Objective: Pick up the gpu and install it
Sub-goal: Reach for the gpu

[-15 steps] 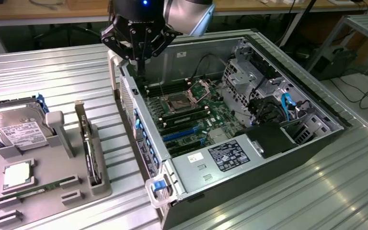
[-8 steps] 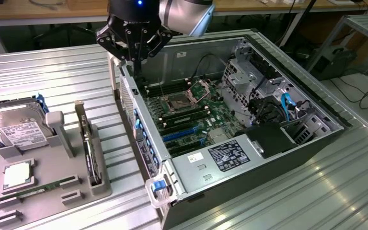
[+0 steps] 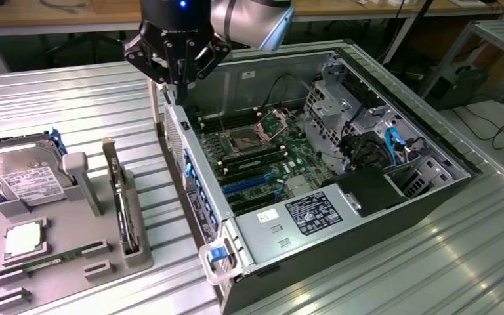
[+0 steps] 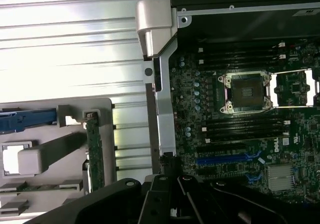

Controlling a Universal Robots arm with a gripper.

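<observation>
**Exterior view.** The tool (image 3: 179, 84) hangs from the arm over the rear edge of the open computer case (image 3: 322, 269), which lies on its side on the ribbed metal worktop (image 3: 77, 105). Its fingers are brought fully together and carry nothing. The motherboard (image 3: 278, 157) is exposed inside the case. At the exterior view's left, a grey holder tray (image 3: 77, 223) rests on the worktop, well apart from the tool. The gpu (image 3: 123, 203) stands on edge in a slot along the side of the tray nearest the case, untouched. A hard drive (image 3: 24, 180) stands in the same tray, and a RAM stick (image 3: 46, 262) stands on edge in it.

**Wrist view.** The dark body of the tool (image 4: 172, 184) sits over the case's side rail, its fingers closed with nothing between them. The gpu (image 4: 94, 154) is seated upright in the grey holder tray (image 4: 102, 109), beside the case but not touching it. The processor socket (image 4: 247, 91) is open on the board inside the case.
</observation>
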